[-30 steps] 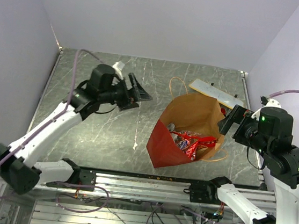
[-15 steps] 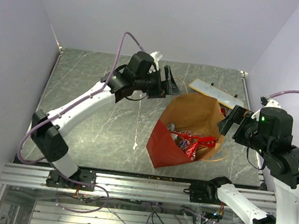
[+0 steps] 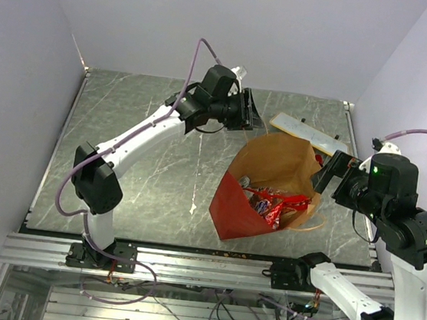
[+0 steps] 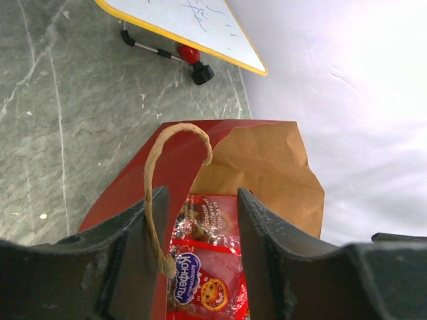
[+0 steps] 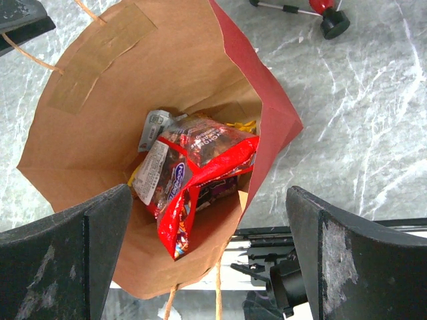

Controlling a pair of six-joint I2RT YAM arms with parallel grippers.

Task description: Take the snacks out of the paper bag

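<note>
The brown paper bag [image 3: 279,163] with red side panels [image 3: 233,208] stands open at the table's right middle. Inside lie the snacks: a red chip bag [image 5: 200,167], a silver packet [image 5: 156,125], a yellow wrapper [image 5: 245,125] and a purple wrapper [image 5: 223,191]. My left gripper [image 3: 248,111] is open, hovering at the bag's far rim. In the left wrist view the gripper [image 4: 200,220] frames the red chip bag [image 4: 207,267], and a loop handle [image 4: 175,137] hangs in front of its left finger. My right gripper [image 3: 328,173] is wide open above the bag's right edge, empty.
A flat white board [image 3: 309,134] lies behind the bag at the far right, with a red-and-black stand [image 4: 190,57] beside it. The metal frame rail [image 3: 202,263] runs along the near edge. Grey marble table [image 3: 136,159] extends to the left.
My left arm has swung from the table's left middle to the far rim of the bag, still open. The right arm and the bag have not moved.
</note>
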